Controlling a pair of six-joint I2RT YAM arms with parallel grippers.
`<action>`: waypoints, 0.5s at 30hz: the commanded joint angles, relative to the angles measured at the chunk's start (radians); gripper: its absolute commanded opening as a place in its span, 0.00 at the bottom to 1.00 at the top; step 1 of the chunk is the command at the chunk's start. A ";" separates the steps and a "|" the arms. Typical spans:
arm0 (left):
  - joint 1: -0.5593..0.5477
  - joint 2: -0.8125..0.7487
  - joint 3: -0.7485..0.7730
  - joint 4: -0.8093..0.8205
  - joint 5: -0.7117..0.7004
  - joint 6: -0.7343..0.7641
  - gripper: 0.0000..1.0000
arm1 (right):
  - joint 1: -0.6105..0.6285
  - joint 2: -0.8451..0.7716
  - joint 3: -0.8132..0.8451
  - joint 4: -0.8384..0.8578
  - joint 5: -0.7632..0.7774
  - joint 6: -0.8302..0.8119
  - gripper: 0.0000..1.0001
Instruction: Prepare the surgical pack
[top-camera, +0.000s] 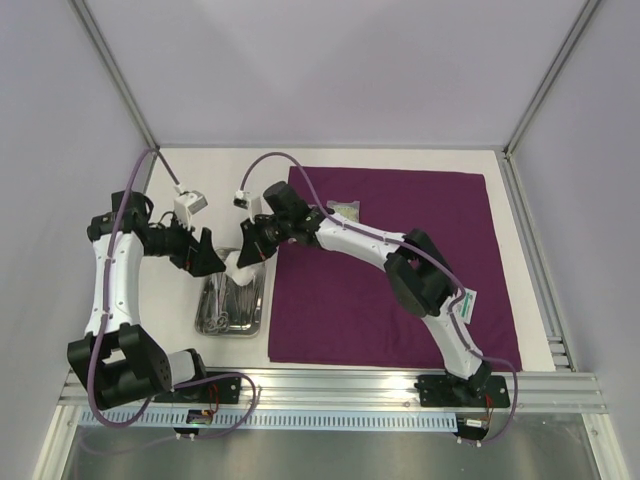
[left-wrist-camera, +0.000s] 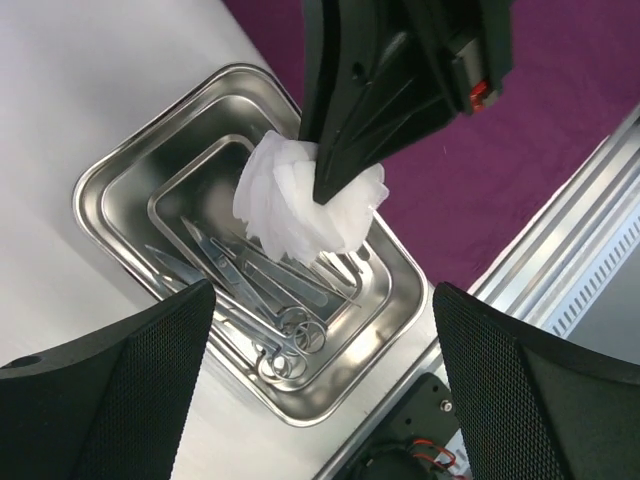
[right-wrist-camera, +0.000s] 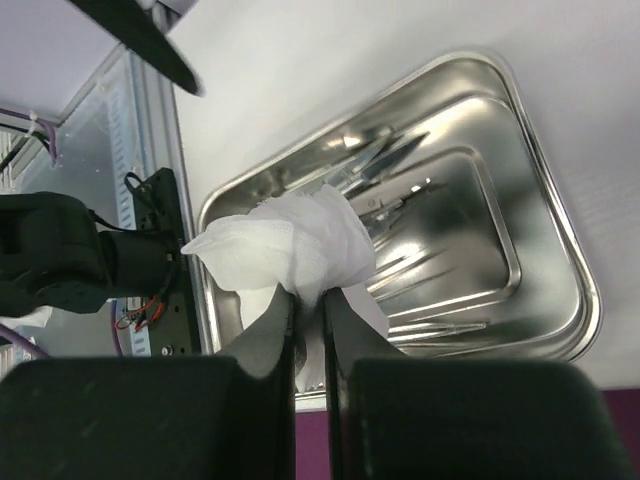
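A deep-purple fabric sheet (top-camera: 400, 270) lies flat on the table's right half, with a clear packet (top-camera: 345, 209) near its far edge. A shiny steel tray (top-camera: 205, 318) stands left of the sheet and holds scissors (left-wrist-camera: 290, 335) and tweezers (left-wrist-camera: 300, 285). My right gripper (top-camera: 243, 262) is shut on a bunch of white gauze pads (right-wrist-camera: 290, 245) just above the tray (right-wrist-camera: 560, 270). The gauze also shows in the left wrist view (left-wrist-camera: 300, 205). My left gripper (top-camera: 205, 258) is open and empty above the tray's far left side (left-wrist-camera: 120, 200).
A metal rail (top-camera: 330, 390) runs along the table's near edge, with both arm bases bolted to it. Grey walls and slanted frame posts (top-camera: 115, 70) close in the back and sides. A bare white table strip (top-camera: 220, 170) lies behind the tray.
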 joint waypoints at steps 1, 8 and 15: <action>-0.044 0.003 0.004 0.058 0.051 0.057 0.98 | 0.001 -0.113 -0.023 0.119 -0.041 -0.059 0.00; -0.064 0.072 0.002 0.164 0.005 -0.017 0.93 | 0.002 -0.149 -0.073 0.168 -0.078 -0.062 0.00; -0.066 0.161 0.019 0.116 0.089 0.058 0.82 | 0.004 -0.151 -0.066 0.165 -0.093 -0.082 0.00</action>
